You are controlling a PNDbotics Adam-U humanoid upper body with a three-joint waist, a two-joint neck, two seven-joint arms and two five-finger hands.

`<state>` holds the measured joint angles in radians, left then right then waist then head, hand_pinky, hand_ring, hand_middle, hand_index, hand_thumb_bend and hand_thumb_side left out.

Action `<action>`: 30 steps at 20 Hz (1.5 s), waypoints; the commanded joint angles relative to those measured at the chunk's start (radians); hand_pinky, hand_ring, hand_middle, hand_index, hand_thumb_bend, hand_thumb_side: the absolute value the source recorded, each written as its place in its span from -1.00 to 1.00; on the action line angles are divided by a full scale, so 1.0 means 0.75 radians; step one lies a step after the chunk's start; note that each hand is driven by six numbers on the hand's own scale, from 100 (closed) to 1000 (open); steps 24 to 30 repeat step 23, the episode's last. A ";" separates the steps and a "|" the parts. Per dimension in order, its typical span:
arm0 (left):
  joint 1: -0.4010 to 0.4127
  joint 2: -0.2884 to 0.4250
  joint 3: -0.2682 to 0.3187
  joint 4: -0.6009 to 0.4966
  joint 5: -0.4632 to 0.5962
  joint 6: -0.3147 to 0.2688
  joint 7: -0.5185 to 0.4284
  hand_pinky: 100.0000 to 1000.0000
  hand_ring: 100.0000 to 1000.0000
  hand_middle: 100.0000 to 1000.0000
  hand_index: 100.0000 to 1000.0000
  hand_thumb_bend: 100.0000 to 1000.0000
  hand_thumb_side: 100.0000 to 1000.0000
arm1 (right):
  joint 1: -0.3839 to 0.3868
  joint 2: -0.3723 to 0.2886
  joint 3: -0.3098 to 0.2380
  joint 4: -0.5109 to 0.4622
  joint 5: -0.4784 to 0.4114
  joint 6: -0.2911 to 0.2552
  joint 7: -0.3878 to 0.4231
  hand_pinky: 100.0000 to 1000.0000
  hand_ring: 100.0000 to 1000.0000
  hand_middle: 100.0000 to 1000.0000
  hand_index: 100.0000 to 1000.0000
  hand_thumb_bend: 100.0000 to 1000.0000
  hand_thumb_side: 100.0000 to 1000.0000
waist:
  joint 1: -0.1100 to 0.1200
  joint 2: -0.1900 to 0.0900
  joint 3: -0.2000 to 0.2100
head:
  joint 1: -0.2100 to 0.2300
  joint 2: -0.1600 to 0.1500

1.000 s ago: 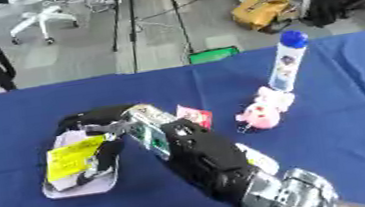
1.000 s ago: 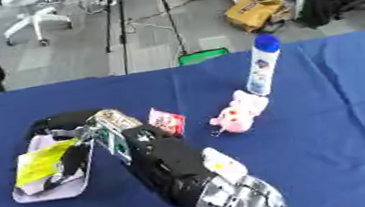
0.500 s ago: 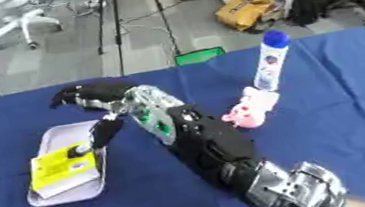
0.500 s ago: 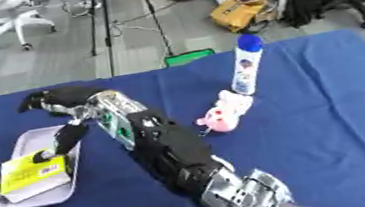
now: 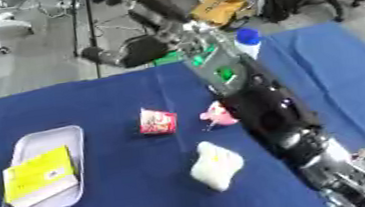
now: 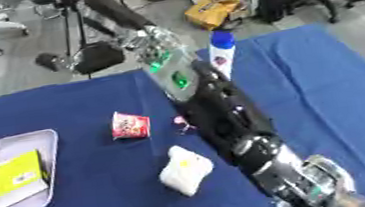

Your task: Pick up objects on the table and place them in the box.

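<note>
A pale shallow box (image 5: 45,138) lies at the left side of the blue bench (image 5: 119,194), and a yellow carton (image 5: 39,176) rests flat inside it, filling most of its floor. To the right of the box, apart from it, a small red packet (image 5: 157,121) sits on the cloth near the middle. Nearer the front edge lies a white soft pouch (image 5: 216,165) with a faint yellow mark. A pink toy (image 5: 217,114) sits just right of the red packet, partly hidden by the robot's right arm (image 5: 267,114), which crosses the bench from the lower right corner toward the far edge. A white bottle with a blue cap (image 6: 222,52) stands upright at the far edge, just beside the arm. The right hand (image 5: 131,53) is raised high above the bench; it is blurred, and I cannot tell how its fingers are set.
</note>
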<state>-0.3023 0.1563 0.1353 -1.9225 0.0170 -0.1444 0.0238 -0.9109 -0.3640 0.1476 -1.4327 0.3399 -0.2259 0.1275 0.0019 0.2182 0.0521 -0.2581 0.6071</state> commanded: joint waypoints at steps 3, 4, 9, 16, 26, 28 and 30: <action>-0.010 0.048 0.032 0.007 -0.020 -0.006 0.024 0.38 0.51 0.66 0.68 0.06 0.52 | 0.151 -0.180 -0.067 -0.280 -0.260 0.080 -0.066 0.73 0.75 0.67 0.84 -0.25 -0.06 | 0.010 0.015 -0.058 | 0.066 0.008; -0.011 0.050 0.034 0.009 -0.022 -0.007 0.027 0.38 0.51 0.66 0.68 0.06 0.52 | 0.178 -0.195 -0.075 -0.310 -0.282 0.088 -0.073 0.73 0.75 0.67 0.84 -0.25 -0.06 | 0.010 0.016 -0.066 | 0.070 0.008; -0.013 0.054 0.043 0.027 -0.025 -0.011 0.042 0.38 0.53 0.67 0.70 0.04 0.52 | 0.384 -0.261 -0.161 -0.427 -0.340 0.113 -0.132 0.70 0.73 0.66 0.84 -0.24 -0.08 | 0.032 0.026 -0.147 | 0.099 0.009; -0.007 0.064 0.052 0.048 -0.042 -0.011 0.051 0.38 0.52 0.66 0.69 0.03 0.52 | 0.530 -0.258 -0.228 -0.515 -0.360 0.136 -0.158 0.69 0.72 0.65 0.83 -0.23 -0.10 | 0.055 0.025 -0.192 | 0.106 0.015; -0.001 0.062 0.051 0.044 -0.045 -0.007 0.055 0.37 0.52 0.66 0.69 0.00 0.51 | 0.565 -0.232 -0.238 -0.533 -0.386 0.151 -0.160 0.68 0.71 0.64 0.82 -0.24 -0.11 | 0.060 0.019 -0.192 | 0.101 0.015; -0.001 0.062 0.051 0.044 -0.045 -0.007 0.055 0.37 0.52 0.66 0.69 0.00 0.51 | 0.565 -0.232 -0.238 -0.533 -0.386 0.151 -0.160 0.68 0.71 0.64 0.82 -0.24 -0.11 | 0.060 0.019 -0.192 | 0.101 0.015; -0.001 0.062 0.051 0.044 -0.045 -0.007 0.055 0.37 0.52 0.66 0.69 0.00 0.51 | 0.565 -0.232 -0.238 -0.533 -0.386 0.151 -0.160 0.68 0.71 0.64 0.82 -0.24 -0.11 | 0.060 0.019 -0.192 | 0.101 0.015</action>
